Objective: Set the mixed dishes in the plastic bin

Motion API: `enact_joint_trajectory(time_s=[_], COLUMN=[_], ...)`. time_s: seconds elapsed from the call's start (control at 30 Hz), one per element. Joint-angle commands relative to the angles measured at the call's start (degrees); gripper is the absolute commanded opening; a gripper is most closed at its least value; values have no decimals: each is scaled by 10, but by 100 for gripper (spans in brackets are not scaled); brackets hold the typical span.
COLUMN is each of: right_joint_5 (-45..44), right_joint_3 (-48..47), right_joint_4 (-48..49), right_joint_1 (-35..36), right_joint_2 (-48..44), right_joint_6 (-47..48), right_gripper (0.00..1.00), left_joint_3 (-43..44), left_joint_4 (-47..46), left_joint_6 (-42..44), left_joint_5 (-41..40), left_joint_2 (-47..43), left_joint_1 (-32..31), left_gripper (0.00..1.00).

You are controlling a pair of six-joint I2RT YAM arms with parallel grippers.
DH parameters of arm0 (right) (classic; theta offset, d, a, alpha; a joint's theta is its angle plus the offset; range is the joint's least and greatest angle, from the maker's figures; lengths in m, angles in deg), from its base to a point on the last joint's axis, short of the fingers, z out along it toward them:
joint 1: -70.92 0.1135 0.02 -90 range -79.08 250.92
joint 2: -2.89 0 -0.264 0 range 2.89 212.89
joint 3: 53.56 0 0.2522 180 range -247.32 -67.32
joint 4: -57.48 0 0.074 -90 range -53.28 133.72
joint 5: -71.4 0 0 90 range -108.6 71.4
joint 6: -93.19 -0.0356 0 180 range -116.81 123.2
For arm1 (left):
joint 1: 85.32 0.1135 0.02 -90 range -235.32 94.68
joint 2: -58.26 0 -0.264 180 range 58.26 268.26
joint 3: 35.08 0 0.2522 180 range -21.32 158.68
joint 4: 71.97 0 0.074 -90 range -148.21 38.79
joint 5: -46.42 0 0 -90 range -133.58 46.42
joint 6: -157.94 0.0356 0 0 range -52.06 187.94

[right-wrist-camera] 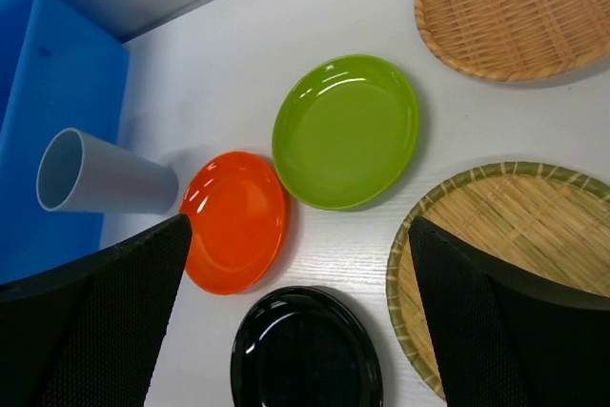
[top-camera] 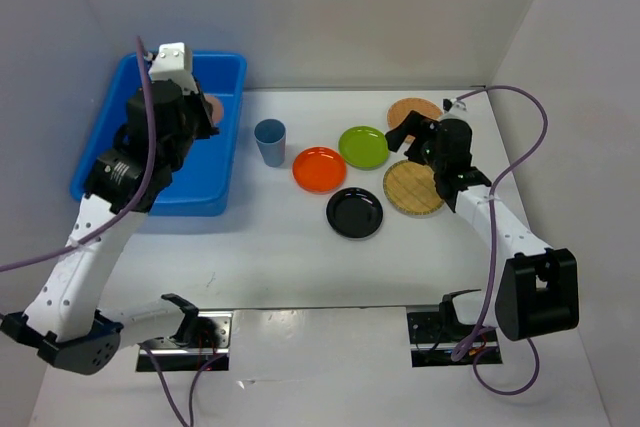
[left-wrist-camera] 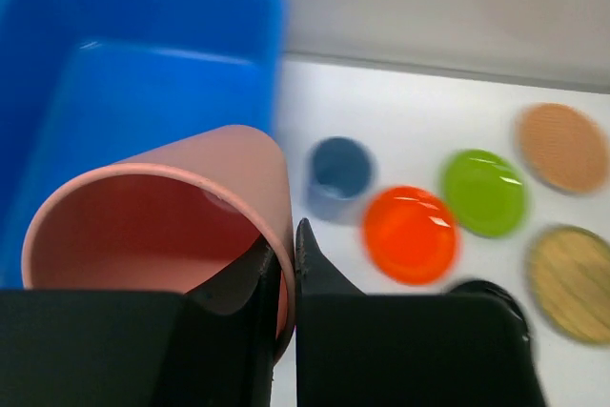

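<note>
White arm links (top-camera: 70, 262), black joints (top-camera: 537, 292); purple cables (top-camera: 546, 127); black textured pincer fingers (right-wrist-camera: 95, 321)

Bright blue bin (top-camera: 230, 137); pink cup (left-wrist-camera: 162, 226); blue cup (top-camera: 270, 141), slightly grey; orange plate (top-camera: 319, 169), green plate (top-camera: 363, 147), black plate (top-camera: 355, 213); far disc (top-camera: 414, 109) and near disc (top-camera: 410, 190) tan, woven.

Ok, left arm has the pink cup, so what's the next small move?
Probably lower a little and open the left gripper. It pinches the pink cup by its wall, and the cup hangs over the inside of the plastic bin, so releasing there should land it inside.
</note>
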Motion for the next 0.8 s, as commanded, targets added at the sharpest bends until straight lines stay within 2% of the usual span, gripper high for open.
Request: enact_joint_trajectory(time_s=[0.0,0.07,0.17,0.2,0.27,0.37,0.6,0.77], right_joint_5=[9,17,17,17,6,0,7,7], right_joint_3=[-21,-31,-50,-50,-56,-56,-56,-56], right_joint_4=[43,43,43,43,43,43,48,53], right_joint_1=[5,10,36,43,54,60,65,79], right_joint_2=[-18,-18,-1,-1,4,11,27,38], right_joint_6=[7,2,2,2,7,7,7,7], right_gripper=[100,100,100,100,100,100,100,100], left_joint_3=[-29,-42,-67,-67,-67,-59,-96,-103], left_joint_4=[53,47,14,13,20,33,-11,3], left_joint_6=[5,11,18,18,23,30,6,6], left_joint_5=[-54,-22,75,102,108,120,122,115], left_joint_2=[57,78,109,120,159,205,228,260], left_joint_1=[63,132,209,220,236,236,236,225], left_gripper=[0,0,0,0,0,0,0,0])
